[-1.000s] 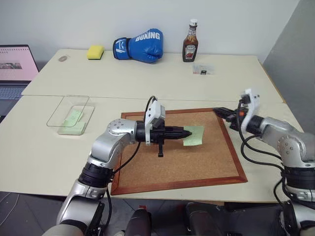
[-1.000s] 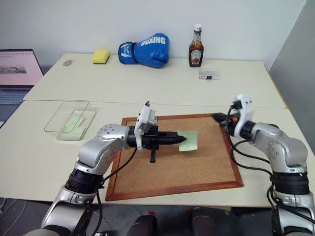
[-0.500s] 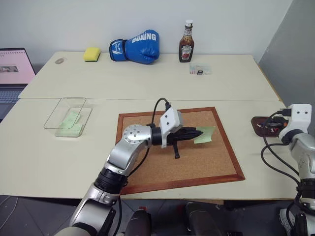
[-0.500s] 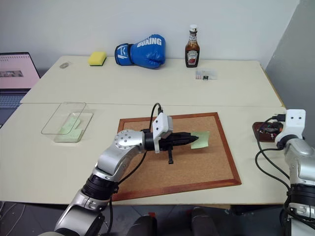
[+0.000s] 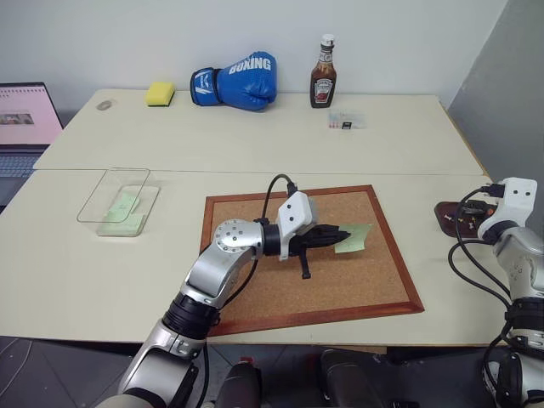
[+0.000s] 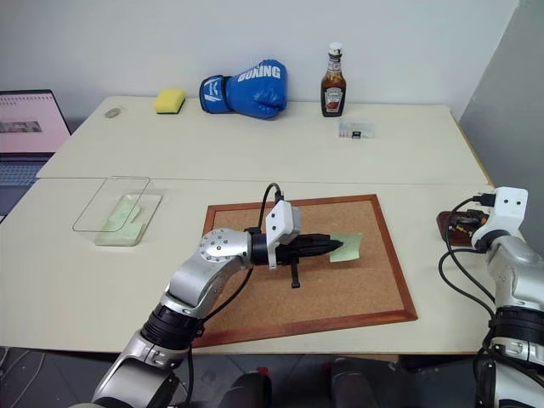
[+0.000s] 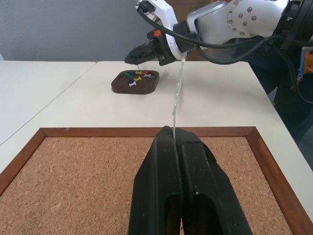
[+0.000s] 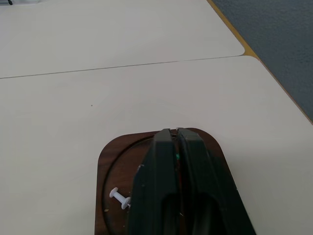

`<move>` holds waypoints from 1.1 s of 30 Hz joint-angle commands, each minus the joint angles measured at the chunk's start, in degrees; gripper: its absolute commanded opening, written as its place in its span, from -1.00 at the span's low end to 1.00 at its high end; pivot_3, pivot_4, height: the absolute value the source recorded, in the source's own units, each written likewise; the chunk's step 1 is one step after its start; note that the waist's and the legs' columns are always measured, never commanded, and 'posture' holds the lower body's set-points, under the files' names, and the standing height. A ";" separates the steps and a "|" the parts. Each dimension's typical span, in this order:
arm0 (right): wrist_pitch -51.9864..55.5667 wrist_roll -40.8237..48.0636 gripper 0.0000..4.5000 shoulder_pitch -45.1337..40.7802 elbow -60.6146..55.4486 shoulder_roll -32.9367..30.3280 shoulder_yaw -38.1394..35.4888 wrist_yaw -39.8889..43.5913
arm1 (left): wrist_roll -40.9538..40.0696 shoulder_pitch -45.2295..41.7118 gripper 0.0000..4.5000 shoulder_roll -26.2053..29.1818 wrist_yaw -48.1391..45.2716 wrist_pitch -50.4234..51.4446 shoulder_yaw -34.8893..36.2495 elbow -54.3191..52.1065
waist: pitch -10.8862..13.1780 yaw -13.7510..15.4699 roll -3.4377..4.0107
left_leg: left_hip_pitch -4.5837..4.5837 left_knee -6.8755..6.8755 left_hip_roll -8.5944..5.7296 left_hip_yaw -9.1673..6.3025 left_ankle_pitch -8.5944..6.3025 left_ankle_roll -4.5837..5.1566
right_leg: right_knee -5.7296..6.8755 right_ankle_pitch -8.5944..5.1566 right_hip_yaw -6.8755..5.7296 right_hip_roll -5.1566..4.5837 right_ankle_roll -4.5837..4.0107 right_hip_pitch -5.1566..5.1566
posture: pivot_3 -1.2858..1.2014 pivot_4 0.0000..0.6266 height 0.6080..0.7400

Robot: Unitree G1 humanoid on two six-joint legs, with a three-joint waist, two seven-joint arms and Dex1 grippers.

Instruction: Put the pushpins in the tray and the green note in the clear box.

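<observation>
Between the left pincer's (image 7: 174, 134) tips: green note (image 7: 178, 88).

A: What's the surface?
B: Cream table (image 5: 255, 136), seam across the middle.
A: Far side?
B: Yellow sponge (image 5: 160, 93), blue boxing glove (image 5: 235, 80), ketchup bottle (image 5: 322, 74) upright, small clear case (image 5: 346, 121), laptop (image 5: 24, 123) at the left edge.
A: Near side?
B: Corkboard (image 5: 263, 293) in the middle, clear box (image 5: 120, 200) to its left, tray (image 5: 455, 216) with pushpins (image 7: 136, 77) to its right.
</observation>
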 commanded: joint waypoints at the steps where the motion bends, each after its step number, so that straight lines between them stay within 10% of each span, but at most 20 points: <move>1: -1.09 0.22 -0.42 -0.79 -0.75 0.13 -1.01 0.19 | -0.02 -0.13 -1.00 0.06 0.47 -1.32 0.68 -2.37 | 0.00 0.00 0.00 | 0.00 0.00 0.00 0.00 0.00 0.00 | 0.00 0.00 0.00 0.00 0.00 0.00 | 0.03 -0.52 1.00; 12: -1.62 0.27 0.67 1.30 -6.51 0.09 -1.18 0.73 | 0.18 -0.38 -1.00 0.31 0.36 -2.15 0.72 -1.47 | 0.00 -0.02 0.01 | 0.02 0.01 0.00 0.00 0.00 0.00 | 0.03 0.00 0.00 0.00 0.00 0.00 | 0.03 -0.52 1.00; 21: 5.14 8.70 0.67 6.77 -26.68 -2.46 1.52 13.39 | -2.06 -2.78 -1.00 -0.13 4.98 -0.59 7.42 2.17 | -0.01 -0.05 0.01 | 0.06 0.02 0.01 -0.03 0.00 0.00 | 0.11 0.00 -0.01 0.02 0.00 0.00 | 0.03 -0.52 1.00; 33: 14.38 23.34 0.67 1.47 -56.24 -1.42 17.02 21.60 | 9.13 -2.14 -1.00 7.59 39.67 1.29 29.27 7.71 | 0.06 -0.28 -0.10 | 0.24 0.07 0.04 -0.03 0.01 -0.01 | 0.39 -0.01 -0.01 0.04 0.00 0.00 | 0.03 -0.52 1.00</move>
